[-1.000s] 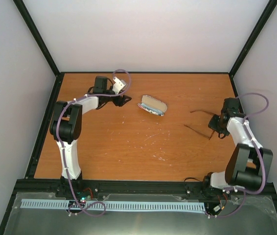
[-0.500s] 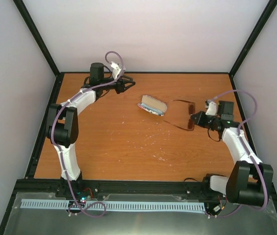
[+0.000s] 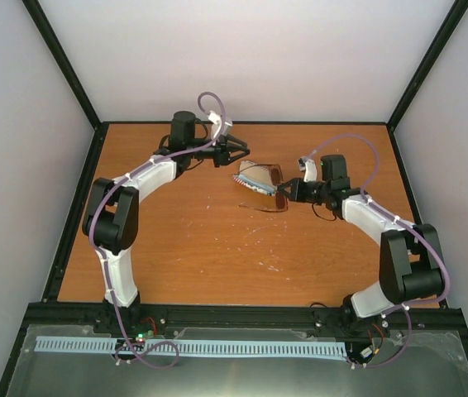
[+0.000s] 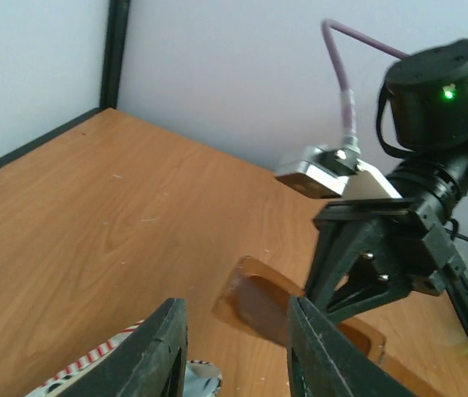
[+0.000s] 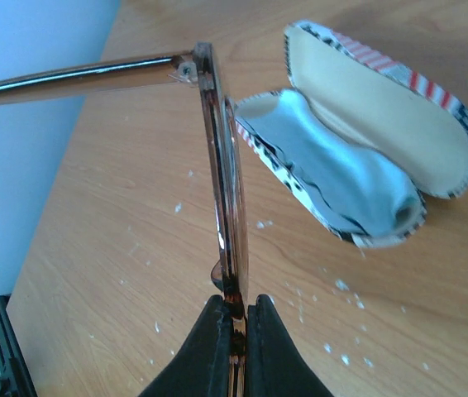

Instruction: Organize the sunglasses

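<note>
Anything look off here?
Yes: the sunglasses in the right gripper have a temple sticking out unfolded beside the open case, and the cloth lies bunched inside it.

the top view looks down from above and behind, over the whole counter (image 3: 217, 248). the left wrist view sits low, facing the right arm (image 4: 432, 124); the right wrist view looks close along its jaws. all share the sunglasses (image 3: 278, 198) and case (image 3: 257, 179).
</note>
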`<action>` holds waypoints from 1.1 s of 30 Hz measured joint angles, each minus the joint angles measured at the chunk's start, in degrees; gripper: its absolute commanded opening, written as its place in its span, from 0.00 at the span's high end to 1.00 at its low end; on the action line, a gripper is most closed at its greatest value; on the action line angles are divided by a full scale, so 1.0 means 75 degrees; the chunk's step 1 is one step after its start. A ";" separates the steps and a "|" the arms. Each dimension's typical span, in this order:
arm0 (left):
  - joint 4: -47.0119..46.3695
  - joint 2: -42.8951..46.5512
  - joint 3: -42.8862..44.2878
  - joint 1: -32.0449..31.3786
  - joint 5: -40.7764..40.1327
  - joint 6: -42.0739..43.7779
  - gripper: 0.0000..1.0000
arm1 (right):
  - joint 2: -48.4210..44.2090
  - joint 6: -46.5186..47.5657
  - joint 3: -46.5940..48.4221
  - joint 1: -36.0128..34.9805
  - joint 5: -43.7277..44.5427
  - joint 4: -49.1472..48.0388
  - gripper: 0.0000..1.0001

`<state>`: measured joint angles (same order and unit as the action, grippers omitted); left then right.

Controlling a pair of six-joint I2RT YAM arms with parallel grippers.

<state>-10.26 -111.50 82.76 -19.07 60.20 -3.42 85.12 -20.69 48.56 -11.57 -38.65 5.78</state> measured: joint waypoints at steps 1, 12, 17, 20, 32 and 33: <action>-0.0035 0.0026 -0.0041 -0.0079 -0.0003 -0.0017 0.65 | 0.0079 -0.0026 0.0099 -0.0064 -0.0003 -0.0076 0.97; -0.0411 0.0160 -0.0551 -0.0230 -0.0044 -0.0230 0.65 | 0.0720 -0.0157 0.1058 -0.0568 -0.0402 -0.0504 0.97; -0.0527 0.0160 -0.0557 -0.0286 -0.0050 -0.0303 0.65 | 0.0947 -0.0128 0.1405 -0.0734 -0.0697 -0.0516 0.97; -0.0580 0.0160 -0.0557 -0.0385 -0.0050 -0.0315 0.65 | 0.0991 -0.0108 0.1542 -0.0822 -0.0854 -0.0539 0.97; -0.0819 0.0160 -0.0571 -0.0615 -0.0154 -0.0169 0.64 | 0.1058 -0.0326 0.1577 -0.0857 -0.1157 -0.0612 0.97; -0.0793 0.0160 -0.0571 -0.0592 -0.0227 -0.0119 0.64 | 0.1058 -0.0274 0.1585 -0.0857 -0.1084 -0.0548 0.97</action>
<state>-16.21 -110.30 78.48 -23.51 58.50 -4.32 93.06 -22.74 60.45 -18.00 -46.78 1.67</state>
